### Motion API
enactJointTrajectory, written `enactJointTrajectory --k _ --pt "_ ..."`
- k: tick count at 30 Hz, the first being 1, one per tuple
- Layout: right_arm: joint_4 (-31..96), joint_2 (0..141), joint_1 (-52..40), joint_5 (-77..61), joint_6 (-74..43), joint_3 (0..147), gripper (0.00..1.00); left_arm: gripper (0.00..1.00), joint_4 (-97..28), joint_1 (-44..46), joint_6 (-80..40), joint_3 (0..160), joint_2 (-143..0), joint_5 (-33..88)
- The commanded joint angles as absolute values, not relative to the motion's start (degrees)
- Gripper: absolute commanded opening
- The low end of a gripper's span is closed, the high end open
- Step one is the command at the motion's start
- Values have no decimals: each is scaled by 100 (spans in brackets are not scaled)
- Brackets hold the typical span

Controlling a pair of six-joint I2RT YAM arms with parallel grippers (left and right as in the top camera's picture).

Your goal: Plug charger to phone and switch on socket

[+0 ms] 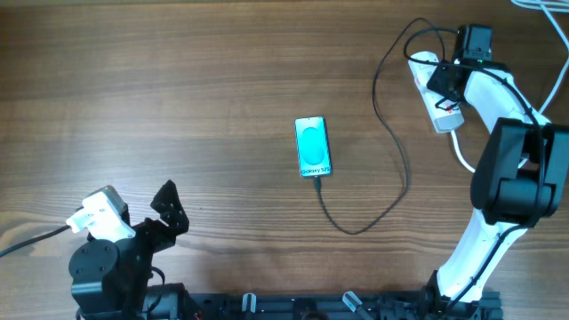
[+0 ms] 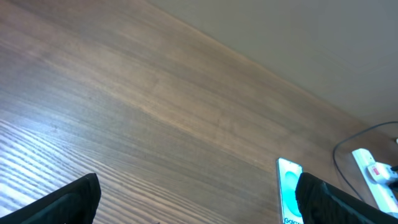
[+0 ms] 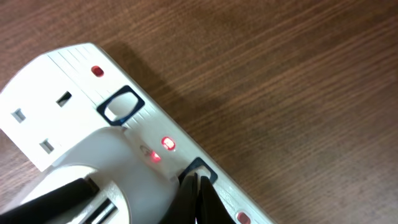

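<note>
The phone (image 1: 313, 147) lies flat mid-table with its turquoise screen up, and also shows in the left wrist view (image 2: 288, 186). The thin black charger cable (image 1: 392, 135) runs from the phone's near end in a loop to the white socket strip (image 1: 442, 118) at the far right. In the right wrist view the white adapter (image 3: 106, 171) sits in the socket (image 3: 56, 93), and a red light (image 3: 168, 144) glows beside it. My right gripper (image 3: 194, 179) is shut, tips on a black-outlined switch (image 3: 203, 168). My left gripper (image 2: 199, 190) is open and empty, near the front left.
A thick white cord (image 1: 462, 151) leaves the socket toward the right arm. Another rocker switch (image 3: 120, 104) and an unlit red indicator (image 3: 97, 71) sit further along the strip. The far table edge (image 2: 267, 71) shows in the left wrist view.
</note>
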State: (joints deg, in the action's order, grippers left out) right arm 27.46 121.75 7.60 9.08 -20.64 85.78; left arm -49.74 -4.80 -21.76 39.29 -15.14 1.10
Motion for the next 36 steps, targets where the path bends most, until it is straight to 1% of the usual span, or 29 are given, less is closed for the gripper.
enactJointTrajectory --k 1,4,19,25,29,30,36 --pt "3173 12387 515 1061 -1959 8517 4 100 -5094 -510 -2104 3898 -1468 34" --pt "3468 12158 593 1059 -1959 8517 4 100 -5133 -510 -2106 3898 -1468 34" --pt "4845 8993 580 947 -1970 8517 4 100 -5133 -510 -2106 3898 -1468 36" --pt "5299 7338 580 89 -1992 8517 4 100 -5133 -510 -2106 3898 -1468 34" --pt "5616 6429 580 -32 -1994 8517 4 100 -5133 -510 -2106 3898 -1468 34" --pt "5817 5953 580 -54 -1994 8517 4 100 -5133 -510 -2106 3898 -1468 34" --pt "6486 4370 580 -307 -2010 8517 5 100 -5133 -510 -2106 3898 -1468 36"
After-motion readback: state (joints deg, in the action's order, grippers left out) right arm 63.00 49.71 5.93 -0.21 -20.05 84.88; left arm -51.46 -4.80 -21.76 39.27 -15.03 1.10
